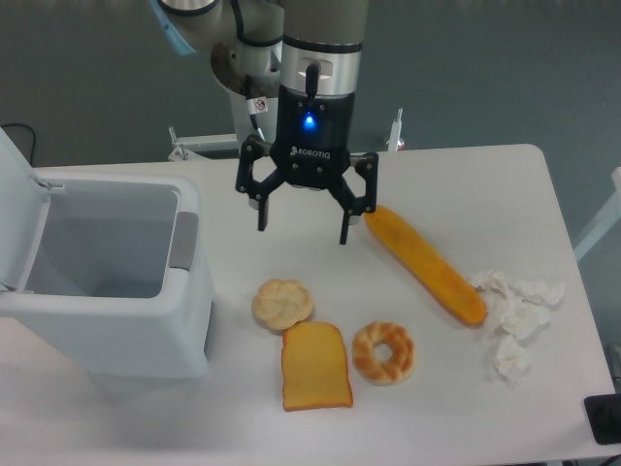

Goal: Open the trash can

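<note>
At the bottom centre of the frame a slice of toast (pixel 315 366) lies flat on the white table (pixel 466 408), with a ring-shaped pastry (pixel 384 352) just beside it on the right and a small round bun (pixel 282 304) touching its upper left corner. At the lower right edge a dark object (pixel 604 419) is cut off by the frame, too little of it showing to name. Above it, at the right side, a heap of crumpled white paper (pixel 514 316) sits near the lower end of a long baguette (pixel 424 263), which runs diagonally from the middle of the frame down to the right.

On the left side stands the trash can (pixel 112 291), a large white box-shaped bin with rounded corners; its inside is visible and bare. Its lid (pixel 19 209) stands raised at the far left edge, and a grey tab (pixel 182 241) sits on its right rim.

Further back, in the upper middle of the frame, the gripper (pixel 303 219) hangs over the table with its two dark fingers spread wide and nothing between them; the right fingertip appears just beside the upper end of the baguette, but is high above it and does not touch it. A blue light glows on the gripper body. The arm (pixel 291 29) rises out of the top of the frame, and behind the table's far edge a metal bracket (pixel 194 146) shows against the grey floor
</note>
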Controlling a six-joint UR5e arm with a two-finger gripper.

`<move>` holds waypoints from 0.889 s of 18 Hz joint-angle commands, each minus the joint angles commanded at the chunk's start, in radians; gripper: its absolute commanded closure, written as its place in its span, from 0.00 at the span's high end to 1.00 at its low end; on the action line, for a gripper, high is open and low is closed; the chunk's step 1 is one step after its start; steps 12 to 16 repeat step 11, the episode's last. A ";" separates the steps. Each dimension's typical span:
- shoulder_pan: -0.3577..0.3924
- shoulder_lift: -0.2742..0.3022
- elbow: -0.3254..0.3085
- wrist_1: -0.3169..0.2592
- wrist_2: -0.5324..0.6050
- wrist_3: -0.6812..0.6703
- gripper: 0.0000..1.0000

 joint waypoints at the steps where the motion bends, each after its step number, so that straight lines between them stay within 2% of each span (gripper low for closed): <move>1: 0.001 0.002 -0.003 -0.002 0.003 0.037 1.00; 3: 0.000 0.003 -0.006 -0.002 0.041 0.085 1.00; 7: 0.000 0.005 -0.018 0.000 0.126 0.099 1.00; 16: 0.000 0.006 -0.025 0.002 0.129 0.117 1.00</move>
